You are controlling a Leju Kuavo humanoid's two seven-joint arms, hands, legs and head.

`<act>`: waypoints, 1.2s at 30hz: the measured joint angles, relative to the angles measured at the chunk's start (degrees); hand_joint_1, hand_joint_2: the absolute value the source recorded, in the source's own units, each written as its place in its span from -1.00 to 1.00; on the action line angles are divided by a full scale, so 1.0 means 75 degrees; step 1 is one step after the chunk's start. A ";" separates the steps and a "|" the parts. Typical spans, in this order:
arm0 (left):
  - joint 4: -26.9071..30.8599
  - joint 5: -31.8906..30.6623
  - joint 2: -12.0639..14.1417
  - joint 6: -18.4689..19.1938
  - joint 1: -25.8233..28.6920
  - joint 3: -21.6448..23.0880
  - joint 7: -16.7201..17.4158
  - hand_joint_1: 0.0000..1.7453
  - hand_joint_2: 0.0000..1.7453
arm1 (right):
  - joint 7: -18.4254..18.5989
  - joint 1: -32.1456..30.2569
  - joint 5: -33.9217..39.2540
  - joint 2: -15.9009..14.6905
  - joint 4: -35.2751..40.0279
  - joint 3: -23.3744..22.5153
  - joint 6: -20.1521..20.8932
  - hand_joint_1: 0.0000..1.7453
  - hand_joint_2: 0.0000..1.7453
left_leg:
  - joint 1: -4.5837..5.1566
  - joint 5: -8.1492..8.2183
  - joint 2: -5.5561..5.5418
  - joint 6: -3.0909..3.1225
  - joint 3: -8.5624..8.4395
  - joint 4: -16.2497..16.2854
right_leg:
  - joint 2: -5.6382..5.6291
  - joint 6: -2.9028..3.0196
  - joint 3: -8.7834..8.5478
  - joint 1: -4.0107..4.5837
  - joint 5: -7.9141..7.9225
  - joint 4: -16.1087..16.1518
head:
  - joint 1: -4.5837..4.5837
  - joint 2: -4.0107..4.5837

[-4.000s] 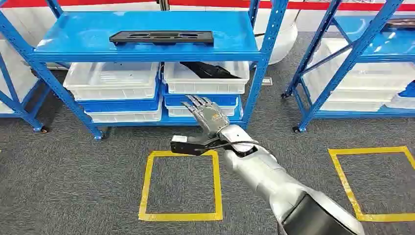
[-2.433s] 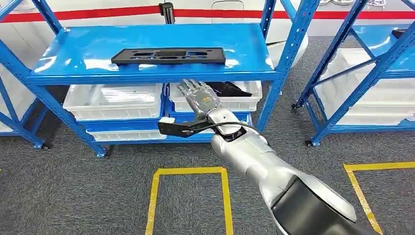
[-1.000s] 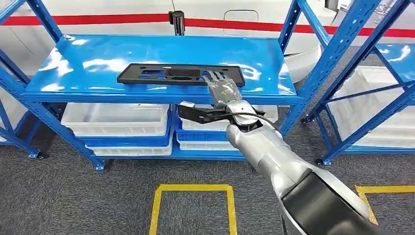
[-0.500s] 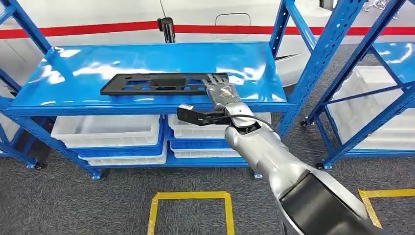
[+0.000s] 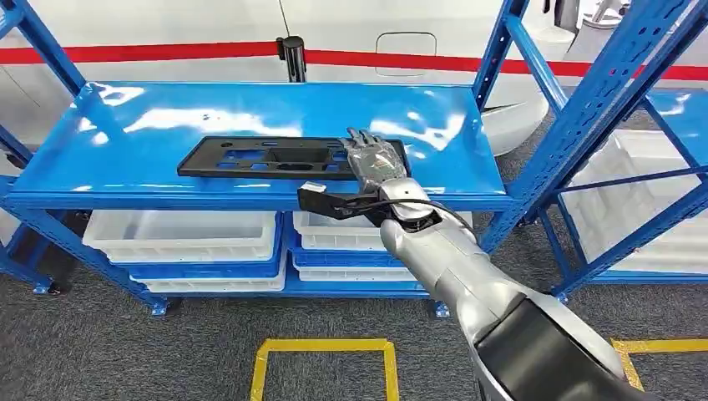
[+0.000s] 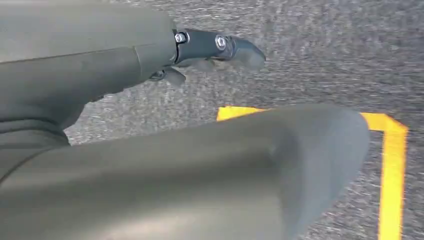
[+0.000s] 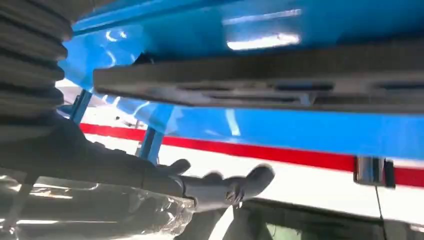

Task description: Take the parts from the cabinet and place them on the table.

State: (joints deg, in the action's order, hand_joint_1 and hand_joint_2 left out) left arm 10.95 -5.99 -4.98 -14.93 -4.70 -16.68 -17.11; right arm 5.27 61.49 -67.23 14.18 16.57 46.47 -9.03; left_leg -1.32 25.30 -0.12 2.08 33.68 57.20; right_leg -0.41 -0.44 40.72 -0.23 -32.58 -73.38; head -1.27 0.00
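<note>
The part (image 5: 288,158), a long flat black panel with cut-outs, lies flat on the blue shelf (image 5: 167,117), lengthwise along the front edge. I judge it stiff moulded plastic, light for its length, smooth on top and likely to slide on the glossy shelf if I only press on it. Taken by one end it would lever and droop, so I'd want my fingers under an edge or hooked into a cut-out, nearer the middle than the tip.

My right hand (image 5: 373,159) is over the part's right end, fingers stretched flat and apart, holding nothing; I cannot tell whether the fingers touch it. In the right wrist view the part (image 7: 260,82) shows edge-on, thin.

My left hand (image 6: 215,47) hangs over the grey carpet (image 6: 320,55); whether its fingers are curled I cannot tell.

Below the shelf sit white bins (image 5: 179,234).
</note>
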 joint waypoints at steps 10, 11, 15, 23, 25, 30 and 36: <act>0.0000 -0.0023 -0.0012 0.0047 -0.0031 0.0000 -0.0003 -1.00 -1.00 | -0.0009 -0.0080 -0.0084 0.0015 -0.0026 0.0000 0.0006 -1.00 1.00 | -0.0037 0.0432 -0.0025 -0.0364 -0.0428 -0.0046 | 0.0032 -0.0053 -0.0650 -0.0023 0.1164 0.2079 | 0.0003 0.0000; 0.0006 -0.0026 -0.0012 0.0047 -0.0040 0.0000 -0.0003 -1.00 -1.00 | -0.0009 -0.0075 -0.0090 0.0029 -0.0020 -0.0003 0.0006 -1.00 1.00 | -0.0073 0.0493 -0.0009 -0.0415 -0.0451 -0.0021 | 0.0012 0.0027 -0.0733 -0.0125 0.1178 0.2151 | 0.0000 0.0000; 0.0006 -0.0035 -0.0012 0.0070 -0.0046 0.0000 -0.0055 -1.00 -1.00 | -0.0038 -0.0102 -0.0102 0.0099 -0.0020 -0.0009 0.0006 -1.00 1.00 | -0.0074 0.1279 -0.0003 -0.0491 0.0573 0.1920 | -0.0006 0.0251 -0.0929 -0.0081 0.1027 0.2169 | -0.0055 0.0000; 0.0000 -0.0023 0.0006 0.0070 -0.0062 -0.0018 -0.0102 -1.00 -1.00 | -0.0093 -0.0179 -0.0128 0.0143 -0.0029 -0.0012 0.0006 -1.00 1.00 | 0.0022 -0.0183 0.0024 -0.0269 0.0274 0.0129 | -0.0066 0.0096 -0.1298 0.0045 0.0654 0.2164 | -0.0047 0.0000; 0.0000 0.0021 0.0003 0.0105 -0.0050 -0.0026 -0.0184 -1.00 -1.00 | -0.0114 -0.0194 -0.0122 0.0146 -0.0029 -0.0020 -0.0003 0.90 1.00 | 0.0071 -0.0138 -0.0003 -0.0202 0.0274 0.0108 | -0.0048 0.0019 -0.1329 0.0030 0.0614 0.2211 | -0.0050 0.0000; 0.0006 0.0329 -0.0041 0.0344 -0.0063 -0.0224 -0.0917 -1.00 -1.00 | -0.0343 -0.0232 -0.0084 0.0169 -0.0029 -0.0131 -0.0026 0.94 1.00 | 0.0142 -0.0132 -0.0059 -0.0205 0.0079 0.0049 | -0.0010 -0.0038 -0.1453 0.0089 0.0627 0.2173 | 0.0000 0.0000; 0.0006 0.0594 -0.0041 0.0006 -0.0060 -0.0547 -0.1733 -1.00 -1.00 | -0.0702 -0.0364 -0.0082 0.0181 -0.0029 -0.0259 -0.0142 0.94 1.00 | 0.0217 -0.0078 -0.0052 -0.0126 0.0119 0.0072 | -0.0011 -0.0099 -0.1493 0.0054 0.0545 0.2263 | 0.0000 0.0000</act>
State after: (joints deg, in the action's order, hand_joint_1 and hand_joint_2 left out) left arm 10.99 -1.53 -5.29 -14.89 -5.15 -20.78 -30.11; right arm 0.00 58.75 -67.85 15.54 16.35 44.52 -10.09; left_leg 0.31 24.71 -0.51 1.13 34.58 57.74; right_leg -0.49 -1.18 29.53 0.18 -28.49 -56.41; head -1.27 0.00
